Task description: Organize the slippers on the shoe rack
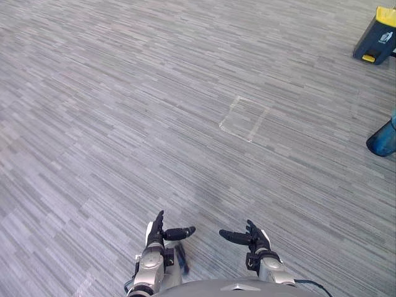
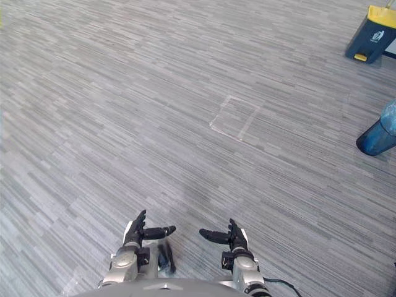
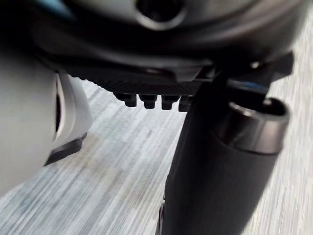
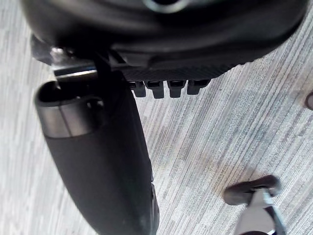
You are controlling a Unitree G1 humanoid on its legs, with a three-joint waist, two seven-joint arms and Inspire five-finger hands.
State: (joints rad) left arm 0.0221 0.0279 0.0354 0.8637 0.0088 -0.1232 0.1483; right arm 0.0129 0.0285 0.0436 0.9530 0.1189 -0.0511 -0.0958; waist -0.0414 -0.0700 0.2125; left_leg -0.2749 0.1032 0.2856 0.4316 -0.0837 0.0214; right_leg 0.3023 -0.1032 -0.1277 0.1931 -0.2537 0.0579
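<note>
Low in the left eye view, my left hand point(image 1: 156, 236) and my right hand point(image 1: 256, 240) hang side by side over grey striped carpet. Both are open, with straight fingers pointing forward and thumbs turned in toward each other. Nothing is held in either. In the left wrist view the left hand's thumb point(image 3: 220, 166) stands out over bare carpet, with the fingers point(image 3: 151, 100) straight beside it. The right wrist view shows the same for the right thumb point(image 4: 98, 161) and fingers point(image 4: 166, 88).
A taped square outline point(image 1: 244, 117) marks the carpet ahead of me. A dark blue bin with a yellow top point(image 1: 377, 37) stands at the far right. A blue rounded object point(image 1: 382, 137) sits at the right edge.
</note>
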